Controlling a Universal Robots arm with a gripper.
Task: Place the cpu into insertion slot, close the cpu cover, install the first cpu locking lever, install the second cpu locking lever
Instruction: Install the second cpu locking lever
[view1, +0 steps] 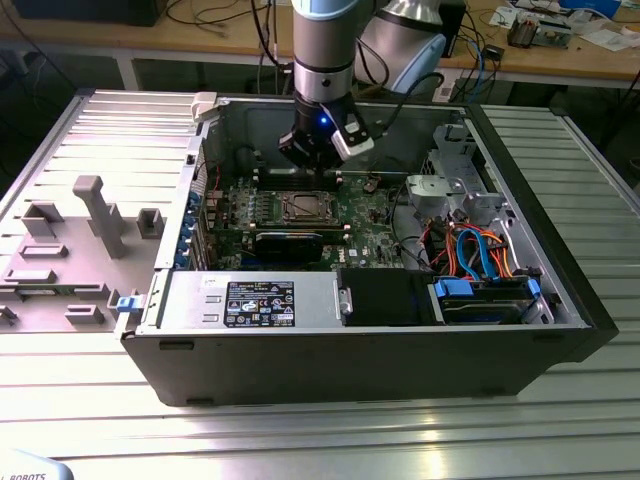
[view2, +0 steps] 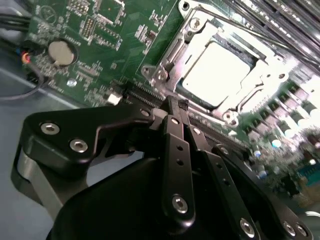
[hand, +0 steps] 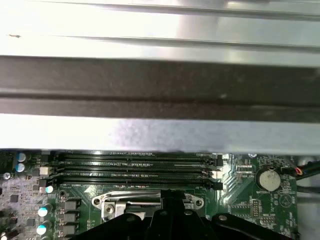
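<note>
The open computer case takes up the middle of the exterior view. A circuit board lies on its floor at centre, with the socket in the middle of the board. The gripper hangs just above the socket in the frame, and a parts tray lies at the left edge.

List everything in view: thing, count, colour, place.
computer case: one, black and grey, open on the slatted table.
circuit board: one, green, on the case floor.
cpu: one, silver-grey, seated in the insertion slot.
insertion slot: one, silvery rim, mid-board.
cpu cover: one, silvery frame, down around the cpu.
memory slots: more than four, black, on both sides of the slot.
coin battery: one, silver, on the board.
gripper: one, black, fingers together, just off the slot's edge.
</note>
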